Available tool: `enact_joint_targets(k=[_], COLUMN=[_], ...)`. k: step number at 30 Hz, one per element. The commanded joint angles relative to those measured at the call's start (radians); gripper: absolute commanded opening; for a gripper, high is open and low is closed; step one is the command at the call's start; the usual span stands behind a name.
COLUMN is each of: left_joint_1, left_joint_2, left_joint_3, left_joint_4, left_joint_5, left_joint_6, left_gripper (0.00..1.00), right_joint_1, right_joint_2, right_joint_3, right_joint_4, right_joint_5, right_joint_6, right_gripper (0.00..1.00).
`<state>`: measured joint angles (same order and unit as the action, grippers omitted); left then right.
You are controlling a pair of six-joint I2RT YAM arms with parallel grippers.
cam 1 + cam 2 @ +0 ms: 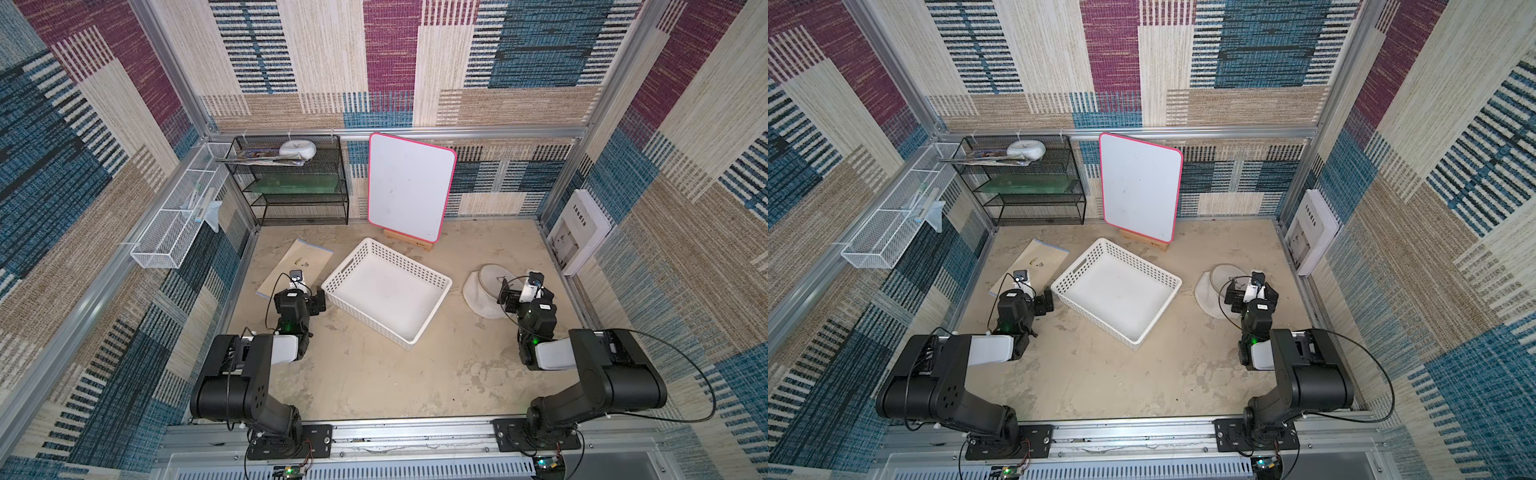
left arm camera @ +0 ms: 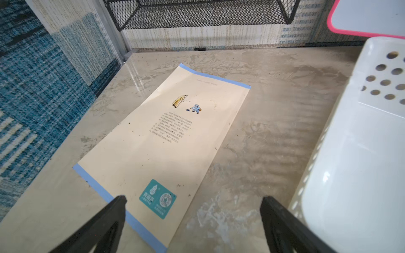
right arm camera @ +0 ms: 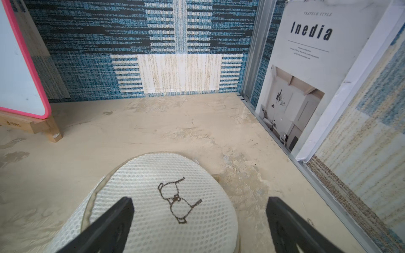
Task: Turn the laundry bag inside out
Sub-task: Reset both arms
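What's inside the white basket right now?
Nothing that shows: in both top views the basket has only its bare white floor. The laundry bag lies outside it, on the table. The narrow strip of floor just behind the basket's near walls is hidden.

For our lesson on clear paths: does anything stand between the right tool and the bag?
Nothing visible does. The open right tool hangs over the bag, which shows bare between its fingers.

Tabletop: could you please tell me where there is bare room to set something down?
Widest free patch: the table between the basket and the near rail. Smaller one: between whiteboard and laundry bag. Crowded: left gripper between paper sheet and basket.
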<state>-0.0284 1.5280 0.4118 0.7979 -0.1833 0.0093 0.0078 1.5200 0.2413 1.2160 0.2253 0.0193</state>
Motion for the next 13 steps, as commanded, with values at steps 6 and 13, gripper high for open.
enact_joint_targets(k=[6, 13], left_joint_1=[0.005, 0.025], left_joint_2=[0.000, 0.003], left_joint_3=[0.008, 0.023], left_joint_4=[-0.005, -0.029], left_joint_5=[0.022, 0.067], left_joint_6=[-0.012, -0.020], left_gripper=[0.99, 0.99], right_joint_1=[0.001, 0.001], right_joint_2=[-0.003, -0.002], right_joint_3=[0.003, 0.003], right_joint_4=[0.008, 0.008], right_joint_5=[-0.003, -0.004], right_joint_6=[0.013, 0.013], right_gripper=[0.99, 0.99])
